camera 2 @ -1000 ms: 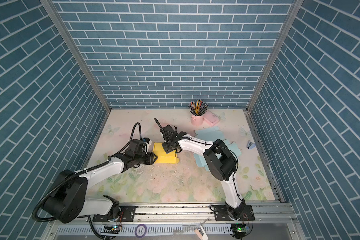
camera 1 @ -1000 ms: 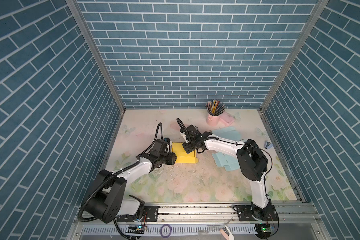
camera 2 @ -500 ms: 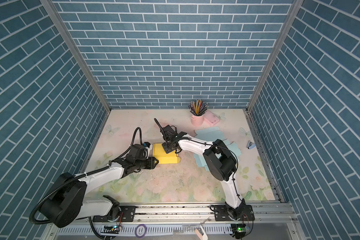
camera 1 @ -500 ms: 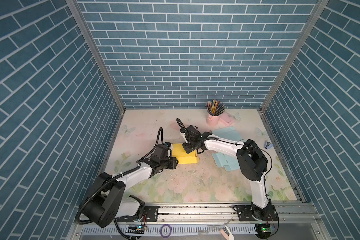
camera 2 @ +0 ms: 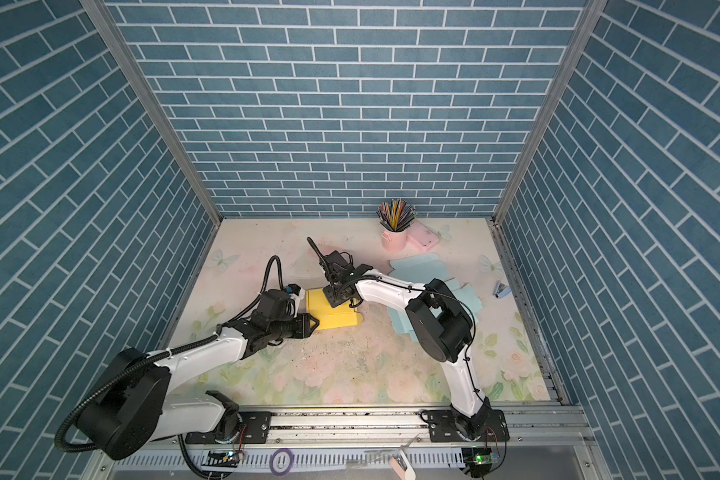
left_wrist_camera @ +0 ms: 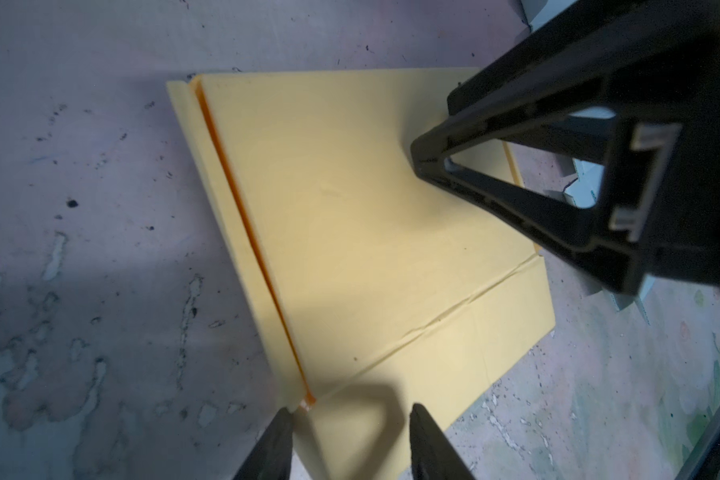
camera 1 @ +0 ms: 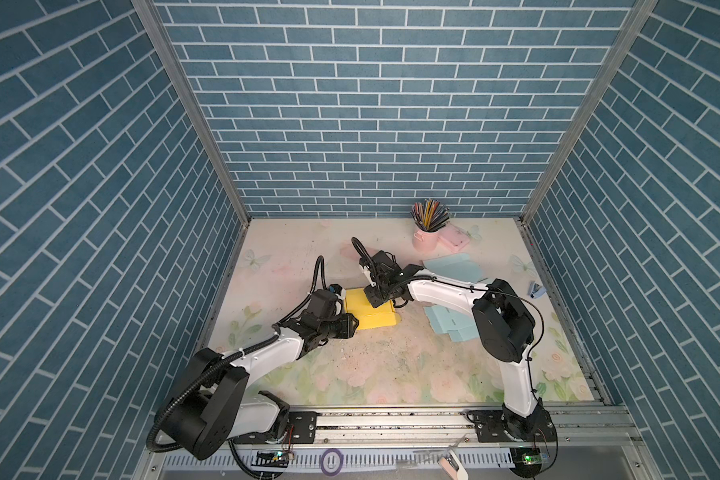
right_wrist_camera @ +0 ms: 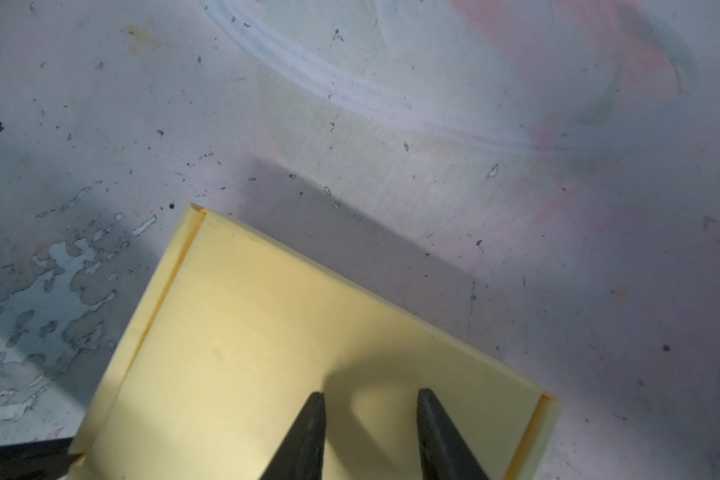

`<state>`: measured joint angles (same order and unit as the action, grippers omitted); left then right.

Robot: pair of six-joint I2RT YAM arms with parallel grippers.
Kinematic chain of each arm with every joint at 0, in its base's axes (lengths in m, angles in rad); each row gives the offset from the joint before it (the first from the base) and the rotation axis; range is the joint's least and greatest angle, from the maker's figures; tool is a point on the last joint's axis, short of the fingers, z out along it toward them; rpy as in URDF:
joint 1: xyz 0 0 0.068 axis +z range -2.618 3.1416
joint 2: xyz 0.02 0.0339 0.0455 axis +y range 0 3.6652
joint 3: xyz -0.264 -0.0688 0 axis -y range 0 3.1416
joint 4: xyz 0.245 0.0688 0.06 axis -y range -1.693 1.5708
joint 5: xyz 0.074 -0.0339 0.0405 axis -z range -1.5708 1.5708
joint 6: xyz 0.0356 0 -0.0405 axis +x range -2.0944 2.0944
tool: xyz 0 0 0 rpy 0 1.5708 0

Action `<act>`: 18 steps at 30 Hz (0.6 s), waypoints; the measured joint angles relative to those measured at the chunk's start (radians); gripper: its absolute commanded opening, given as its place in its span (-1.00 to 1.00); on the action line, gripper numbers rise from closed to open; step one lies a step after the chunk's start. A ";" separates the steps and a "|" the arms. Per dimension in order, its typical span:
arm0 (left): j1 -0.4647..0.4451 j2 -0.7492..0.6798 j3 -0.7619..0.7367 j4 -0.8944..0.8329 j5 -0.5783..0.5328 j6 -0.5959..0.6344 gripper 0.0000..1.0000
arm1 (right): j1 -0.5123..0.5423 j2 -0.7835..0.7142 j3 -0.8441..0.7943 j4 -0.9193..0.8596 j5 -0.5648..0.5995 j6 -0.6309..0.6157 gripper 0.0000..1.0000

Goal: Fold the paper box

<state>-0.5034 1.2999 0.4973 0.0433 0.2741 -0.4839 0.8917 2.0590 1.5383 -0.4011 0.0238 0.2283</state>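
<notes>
Standing near the middle of the floral table [camera 1: 391, 374], the yellow paper box [camera 1: 371, 313] is seen in both top views folded up, its top panel closed over the side walls, with a narrow strip folded along one edge and a crease across its near part.

The left arm is stretched low from the front rail, its forearm held almost level with the table and aimed at the box's near corner. The left gripper [camera 1: 352, 325] is set at that corner. In the left wrist view its fingers [left_wrist_camera: 281, 436] are held apart, with the corner of the box [left_wrist_camera: 371, 228] lying between them; one finger touches the paper's edge, and no clamping is seen.

The right arm is bent with its elbow raised beside the box, and its white forearm is reached over toward it, the wrist turned downward. The right gripper [camera 1: 375, 297] is placed on the box's far portion. In the right wrist view its fingers [right_wrist_camera: 308, 432] are spread above the yellow surface [right_wrist_camera: 267, 353], and in the left wrist view one fingertip [left_wrist_camera: 429, 162] is pressed against the top panel.

Pale blue paper sheets [camera 1: 449, 326] are spread just beyond the box on the right arm's side, and a pink pencil cup [camera 1: 427, 239] is stood well behind the box.
</notes>
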 measured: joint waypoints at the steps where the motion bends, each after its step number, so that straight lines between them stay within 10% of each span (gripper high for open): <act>1: -0.001 0.000 -0.002 0.003 0.000 -0.003 -0.08 | 0.001 0.000 0.000 0.001 0.000 0.002 -0.23; 18: -0.044 -0.088 -0.071 0.018 -0.045 -0.071 -0.03 | 0.039 -0.017 -0.064 0.103 0.034 0.046 -0.23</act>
<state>-0.5476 1.2118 0.4263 0.0616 0.2287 -0.5545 0.9306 2.0422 1.4738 -0.2985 0.0578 0.2741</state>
